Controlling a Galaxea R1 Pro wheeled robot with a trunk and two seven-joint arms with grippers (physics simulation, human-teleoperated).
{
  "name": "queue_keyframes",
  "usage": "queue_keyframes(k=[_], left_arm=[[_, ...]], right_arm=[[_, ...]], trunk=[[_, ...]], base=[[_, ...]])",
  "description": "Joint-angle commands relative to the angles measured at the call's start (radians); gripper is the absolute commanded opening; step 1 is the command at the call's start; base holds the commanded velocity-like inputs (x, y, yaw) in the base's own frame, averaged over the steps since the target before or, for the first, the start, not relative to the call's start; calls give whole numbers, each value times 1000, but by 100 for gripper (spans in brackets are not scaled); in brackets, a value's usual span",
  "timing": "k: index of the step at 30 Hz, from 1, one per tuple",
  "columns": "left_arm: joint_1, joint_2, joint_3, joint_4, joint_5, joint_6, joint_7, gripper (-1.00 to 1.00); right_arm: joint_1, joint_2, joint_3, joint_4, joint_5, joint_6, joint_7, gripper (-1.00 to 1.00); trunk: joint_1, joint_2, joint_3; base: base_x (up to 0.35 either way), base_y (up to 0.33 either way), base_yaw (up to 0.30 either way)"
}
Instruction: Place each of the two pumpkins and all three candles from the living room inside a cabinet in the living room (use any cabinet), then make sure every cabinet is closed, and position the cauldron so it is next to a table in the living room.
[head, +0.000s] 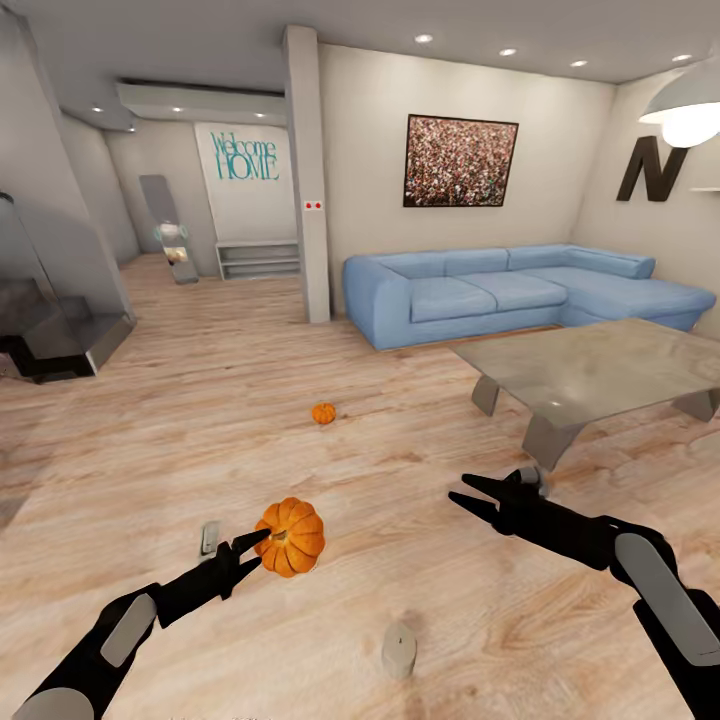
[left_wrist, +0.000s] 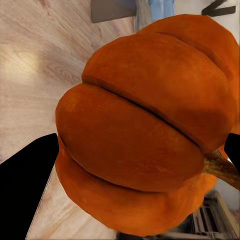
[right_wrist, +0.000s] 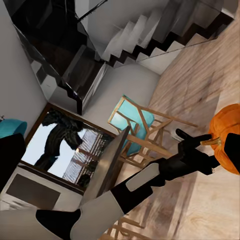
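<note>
A bright orange ribbed pumpkin (head: 292, 537) hangs just above the wood floor with my left gripper (head: 262, 548) shut on it near its stem. In the left wrist view this pumpkin (left_wrist: 145, 130) sits between two black fingers (left_wrist: 25, 172). The right wrist view catches the same pumpkin (right_wrist: 227, 132) and the left gripper (right_wrist: 202, 145). A second, smaller-looking pumpkin (head: 323, 412) lies on the floor farther ahead. One candle (head: 398, 650) stands on the floor close in front, another candle (head: 209, 538) just left of my left gripper. My right gripper (head: 458, 488) is open and holds nothing. The cabinet and cauldron are out of view.
The grey glossy low table (head: 600, 365) stands ahead to the right, near my right arm. Behind it is a blue corner sofa (head: 480, 295). A white pillar (head: 310, 180) rises mid-room, and dark stairs (head: 50, 340) are at the left. Bare wood floor lies ahead.
</note>
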Motion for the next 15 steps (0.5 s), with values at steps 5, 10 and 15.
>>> queue_keyframes(k=[5, 10, 15], left_arm=[[-1, 0, 2, 0, 10, 10, 0, -100], [-1, 0, 2, 0, 10, 10, 0, -100], [-1, 0, 2, 1, 10, 10, 0, -100]], right_arm=[[-1, -1, 1, -2, 3, 3, 2, 100], [-1, -1, 1, -5, 3, 3, 1, 100], [-1, -1, 1, -6, 2, 4, 1, 100]], trunk=[[0, 0, -1], [0, 0, -1], [0, 0, -1]], base=[[13, 126, 271], [1, 14, 272], [3, 55, 272]])
